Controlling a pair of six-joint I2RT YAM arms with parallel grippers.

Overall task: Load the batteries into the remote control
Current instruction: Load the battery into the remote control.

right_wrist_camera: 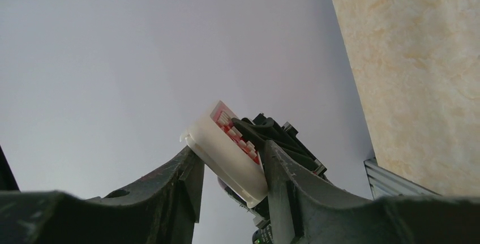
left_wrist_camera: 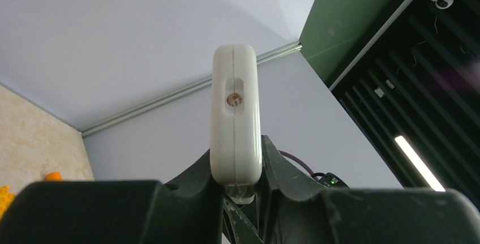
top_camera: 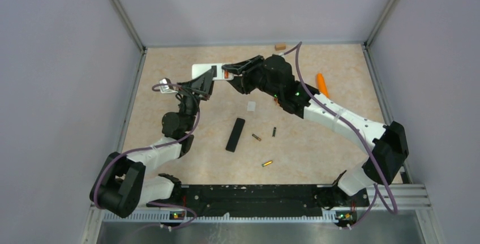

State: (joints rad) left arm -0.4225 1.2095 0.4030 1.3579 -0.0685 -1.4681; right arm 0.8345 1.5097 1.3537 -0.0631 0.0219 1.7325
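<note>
The white remote control [top_camera: 201,72] is held up off the table at the back middle, between both grippers. My left gripper [top_camera: 207,80] is shut on its middle; in the left wrist view the remote's rounded end [left_wrist_camera: 236,114] stands upright between the fingers [left_wrist_camera: 192,182]. My right gripper [top_camera: 227,73] is closing on the other end; the right wrist view shows the remote [right_wrist_camera: 226,150] tilted, with red and white buttons. Two small gold batteries [top_camera: 256,137] [top_camera: 267,163] lie loose on the table in front, far from both grippers.
A slim black bar [top_camera: 235,135] lies mid-table left of the batteries. A tiny dark cylinder [top_camera: 274,132] and a small white piece [top_camera: 251,106] lie nearby. An orange carrot-shaped cone [top_camera: 322,84] is at the right, and a wooden block [top_camera: 279,46] is by the back wall.
</note>
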